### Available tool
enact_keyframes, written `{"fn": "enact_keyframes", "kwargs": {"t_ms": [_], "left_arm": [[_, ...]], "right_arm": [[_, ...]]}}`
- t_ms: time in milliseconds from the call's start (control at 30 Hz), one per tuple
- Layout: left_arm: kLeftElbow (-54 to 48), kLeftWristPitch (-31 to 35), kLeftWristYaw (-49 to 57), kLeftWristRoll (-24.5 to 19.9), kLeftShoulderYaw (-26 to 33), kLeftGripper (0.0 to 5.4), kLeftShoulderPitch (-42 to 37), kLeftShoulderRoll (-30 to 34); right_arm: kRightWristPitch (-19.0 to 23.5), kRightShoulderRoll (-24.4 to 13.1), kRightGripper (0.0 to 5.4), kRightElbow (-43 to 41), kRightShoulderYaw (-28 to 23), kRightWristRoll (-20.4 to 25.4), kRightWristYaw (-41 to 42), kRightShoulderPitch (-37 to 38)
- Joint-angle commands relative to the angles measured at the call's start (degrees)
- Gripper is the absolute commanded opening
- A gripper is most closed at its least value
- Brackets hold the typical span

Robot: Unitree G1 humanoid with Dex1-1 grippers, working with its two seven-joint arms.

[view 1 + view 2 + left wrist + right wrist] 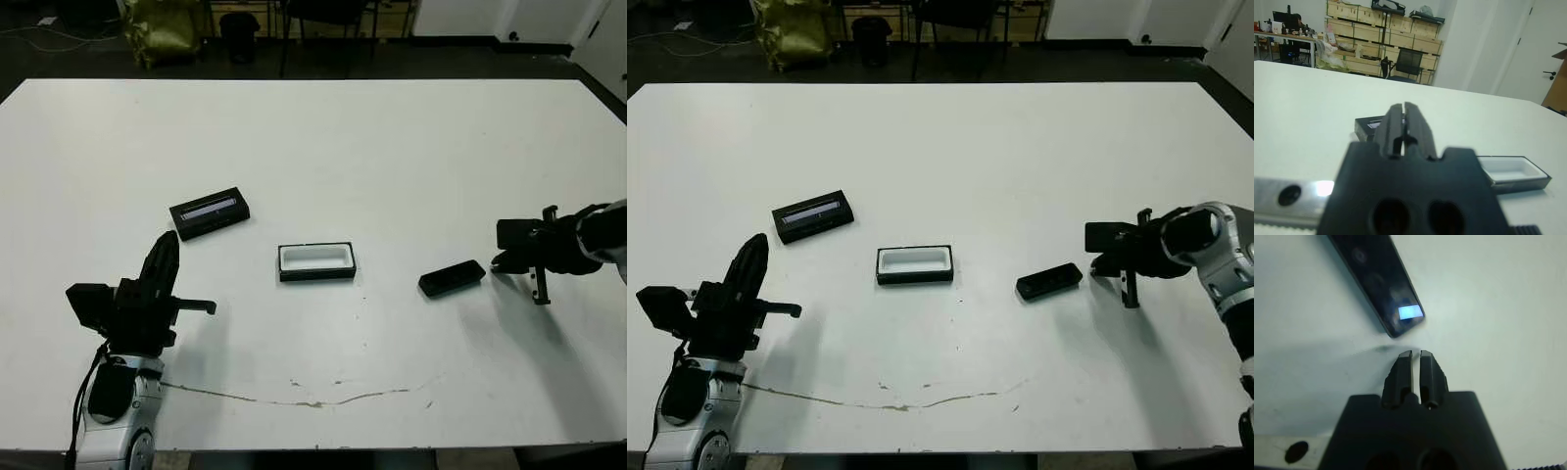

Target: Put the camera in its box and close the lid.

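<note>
Our right claw (1416, 354) hangs low over the white counter (392, 147) with its two black fingers (1402, 369) clenched together on nothing, only a thin slit between them. Their tips sit just beside one end of the camera (1378, 279), apart from it. That camera is a slim black bar lying flat, with faint round buttons along its face and a bright bluish rectangular patch at the end nearest the claw. From the head view it lies at a slight tilt (452, 278), between the right claw (497, 260) and the box (316, 261). The box is a shallow black rectangular tray with a white lining, open and with nothing in it, near the counter's middle. Farther to our left lies the lid (209, 212), a flat black rectangle with a long pale glossy stripe along its top, well apart from the box and turned at an angle to it. Our left claw (168, 240) stands near the counter's front left corner, its fingers (1391, 128) pressed together and grasping nothing, pointing toward the lid (1370, 126) with the box (1513, 172) off to one side.
</note>
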Motion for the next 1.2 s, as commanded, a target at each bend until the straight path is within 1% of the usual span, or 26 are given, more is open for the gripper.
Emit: {"fn": "enact_keyframes", "kwargs": {"t_ms": [33, 100, 233, 400, 500, 600, 633, 667, 700, 767, 800, 833, 867, 967, 1000, 1133, 1167, 1200], "left_arm": [[0.09, 1.52, 0.06, -0.33, 0.01, 0.02, 0.34, 0.49], [-0.11, 1.88, 0.08, -0.73, 0.09, 0.02, 0.27, 0.42], [-0.35, 2.05, 0.37, -0.33, 0.14, 0.02, 0.41, 0.57], [-0.08, 1.49, 0.01, -0.65, 0.31, 0.02, 0.52, 0.69], [-0.06, 1.51, 0.04, -0.56, 0.32, 0.02, 0.46, 0.71], [-0.32, 1.87, 0.39, -0.44, 0.28, 0.02, 0.56, 0.58], [-0.27, 1.78, 0.32, -0.52, 0.28, 0.02, 0.57, 0.55], [-0.06, 1.51, 0.14, -0.66, 0.30, 0.02, 0.52, 0.51], [0.34, 1.14, -0.23, -0.99, 0.37, 0.02, 0.39, 0.50], [0.34, 1.36, 0.15, -0.75, 0.35, 0.02, 0.41, 0.40], [0.24, 1.48, 0.34, -0.53, 0.30, 0.02, 0.48, 0.40], [0.33, 1.26, 0.27, -0.42, 0.25, 0.02, 0.50, 0.43], [0.40, 1.14, 0.17, -0.47, 0.22, 0.02, 0.51, 0.41], [0.48, 0.82, 0.24, -0.19, 0.25, 0.02, 0.66, 0.45], [0.32, 0.96, 0.50, 0.01, 0.27, 0.02, 0.76, 0.43], [0.97, 0.08, -0.39, -0.59, 0.54, 0.02, 0.66, 0.63], [0.93, 0.35, -0.43, -0.79, 0.55, 0.02, 0.64, 0.64], [0.82, 0.65, -0.39, -0.94, 0.53, 0.02, 0.64, 0.61]], "right_arm": [[1.07, -0.16, 0.00, -4.03, 1.72, -0.92, 2.28, 2.61], [0.52, 0.18, 0.00, -4.43, 2.31, -1.48, 2.60, 2.35], [4.05, 0.61, 0.00, -4.71, 2.18, -1.27, 3.62, 2.54], [8.77, -3.26, 0.00, -14.24, 0.20, -1.21, 5.18, 5.36], [12.34, -5.71, 0.00, -20.97, -1.24, -1.03, 6.87, 7.07], [17.01, -7.56, 0.00, -26.09, -3.15, 0.65, 8.97, 8.41], [16.52, -8.19, 0.00, -27.52, -4.33, 1.62, 8.59, 9.31], [14.21, -8.66, 0.00, -28.29, -5.42, 2.36, 7.31, 10.25], [15.00, -8.15, 0.00, -27.03, -4.51, 1.49, 7.08, 9.63], [15.25, -5.46, 0.00, -20.35, -1.62, -0.52, 6.00, 7.73], [15.38, -4.42, 0.00, -17.91, -0.74, -0.85, 5.83, 6.99], [15.19, -4.04, 0.00, -17.47, -0.49, -0.76, 5.88, 6.69], [15.66, -4.27, 0.00, -18.92, -0.74, -0.50, 6.36, 6.70], [19.60, -7.48, 0.00, -29.00, -2.65, 0.68, 9.87, 7.34], [20.39, -8.19, 0.00, -30.67, -3.40, 1.29, 10.27, 7.89], [20.92, -8.92, 0.00, -31.96, -5.21, 3.93, 9.63, 10.08], [19.36, -8.91, 0.00, -31.64, -5.52, 5.17, 9.81, 10.25], [19.07, -8.28, 0.00, -29.44, -4.73, 6.04, 10.91, 9.46]]}}
